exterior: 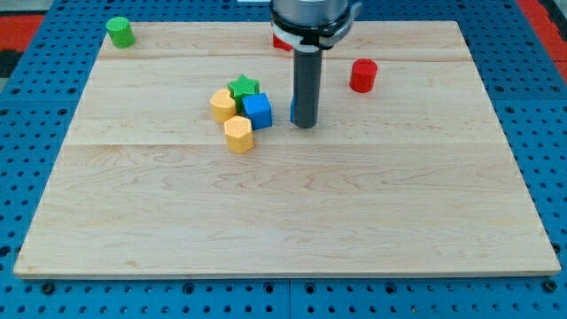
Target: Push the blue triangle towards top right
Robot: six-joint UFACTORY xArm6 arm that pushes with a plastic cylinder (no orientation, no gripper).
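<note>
My tip (305,124) rests on the board just right of the view's middle, in its upper half. A thin blue sliver (293,111) shows at the rod's left edge. It looks like the blue triangle, mostly hidden behind the rod, so its shape cannot be made out. The tip seems to touch it or stand right in front of it. A blue cube (258,111) sits a short way to the left of the tip, apart from it.
A green star (244,87) and two yellow blocks (222,105) (238,135) cluster around the blue cube. A red cylinder (362,75) stands up and right of the tip. A green cylinder (120,32) is at top left. A red block (280,42) is partly hidden behind the arm.
</note>
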